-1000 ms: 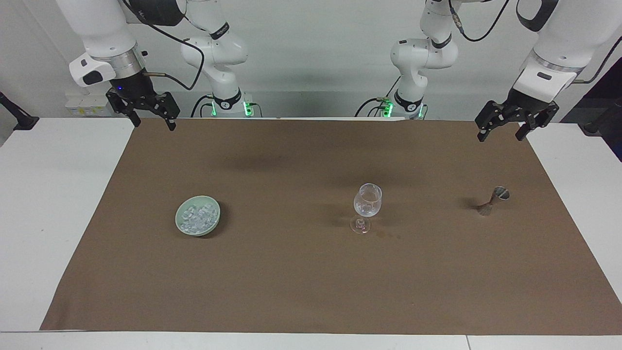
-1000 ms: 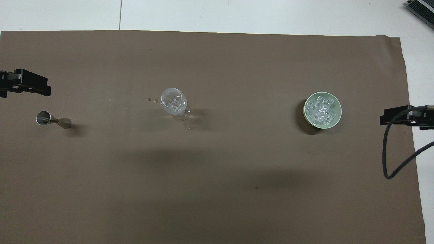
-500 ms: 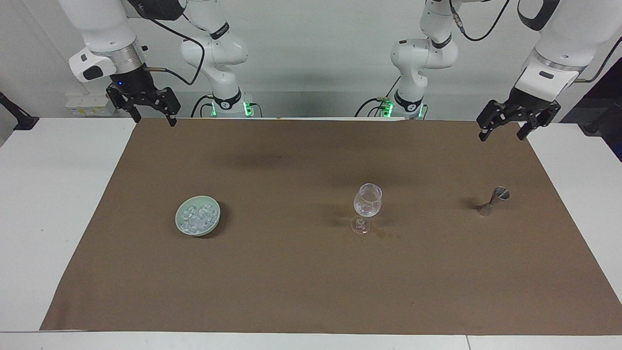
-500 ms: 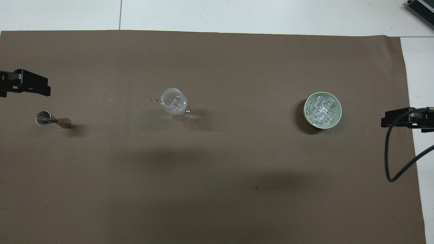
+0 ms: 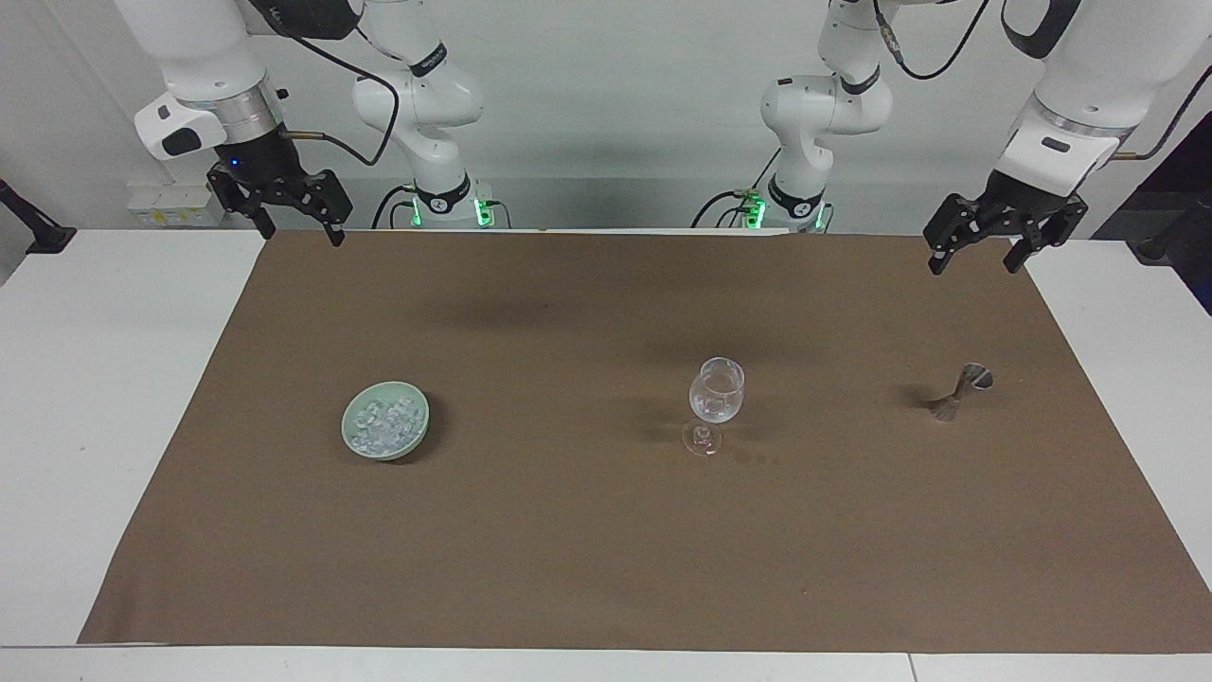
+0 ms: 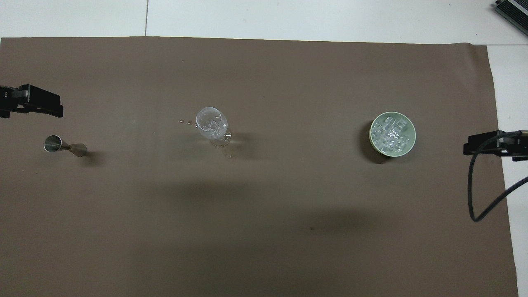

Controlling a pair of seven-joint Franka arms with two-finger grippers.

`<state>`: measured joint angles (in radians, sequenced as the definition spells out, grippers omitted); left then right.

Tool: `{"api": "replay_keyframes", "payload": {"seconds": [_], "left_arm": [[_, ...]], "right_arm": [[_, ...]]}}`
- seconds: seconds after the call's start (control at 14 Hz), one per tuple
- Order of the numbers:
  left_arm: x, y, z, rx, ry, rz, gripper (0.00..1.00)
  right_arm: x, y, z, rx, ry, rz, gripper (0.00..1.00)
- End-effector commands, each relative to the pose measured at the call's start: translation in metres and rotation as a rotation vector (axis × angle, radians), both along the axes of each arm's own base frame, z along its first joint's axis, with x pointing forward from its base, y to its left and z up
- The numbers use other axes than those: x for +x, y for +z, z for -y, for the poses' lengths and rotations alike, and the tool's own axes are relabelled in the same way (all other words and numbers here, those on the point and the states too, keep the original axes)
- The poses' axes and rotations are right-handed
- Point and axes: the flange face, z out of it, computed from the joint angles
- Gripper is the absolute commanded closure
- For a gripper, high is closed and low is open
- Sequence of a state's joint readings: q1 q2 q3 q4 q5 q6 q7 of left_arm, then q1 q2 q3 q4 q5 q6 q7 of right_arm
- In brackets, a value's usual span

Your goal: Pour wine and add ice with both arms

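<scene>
A clear stemmed wine glass (image 5: 716,393) (image 6: 211,123) stands mid-mat with a few ice cubes inside. More ice (image 5: 383,421) (image 6: 390,135) fills a pale green bowl (image 5: 417,438) (image 6: 408,150) toward the right arm's end. A metal jigger (image 5: 961,390) (image 6: 64,145) stands toward the left arm's end. No wine shows in either view. My left gripper (image 5: 972,265) (image 6: 33,105) hangs open and empty, high over the mat's edge at the left arm's end. My right gripper (image 5: 300,235) (image 6: 489,145) hangs open and empty over the mat's edge at the right arm's end.
A brown mat (image 5: 568,549) covers most of the white table (image 5: 85,379). A few small drops (image 6: 185,122) lie on the mat beside the glass. A black cable (image 6: 474,185) loops down from the right wrist.
The right gripper has risen a little and drawn back toward the robots. The left gripper has hardly moved. Glass, bowl and jigger have not moved.
</scene>
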<state>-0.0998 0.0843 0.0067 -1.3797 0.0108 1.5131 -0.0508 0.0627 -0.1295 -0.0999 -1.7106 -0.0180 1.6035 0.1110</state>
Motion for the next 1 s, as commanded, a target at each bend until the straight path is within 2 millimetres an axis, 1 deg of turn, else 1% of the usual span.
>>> {"api": "replay_keyframes", "payload": {"seconds": [0.0,0.14,0.93], "left_arm": [[-0.0043,0.0016,0.0022,0.02,-0.01,0.009,0.0],[-0.005,0.0023,0.0021,0.02,-0.009,0.009,0.0],[-0.0066,0.0045,0.0029,0.018,-0.008,0.006,0.0]], "right_arm": [[0.0053,0.0024,0.0065,0.009,0.017,0.01,0.0],[0.007,0.0045,0.0151,0.013,-0.001,0.017,0.0],[0.0047,0.0047,0.0134,0.02,-0.009,0.01,0.0]]}}
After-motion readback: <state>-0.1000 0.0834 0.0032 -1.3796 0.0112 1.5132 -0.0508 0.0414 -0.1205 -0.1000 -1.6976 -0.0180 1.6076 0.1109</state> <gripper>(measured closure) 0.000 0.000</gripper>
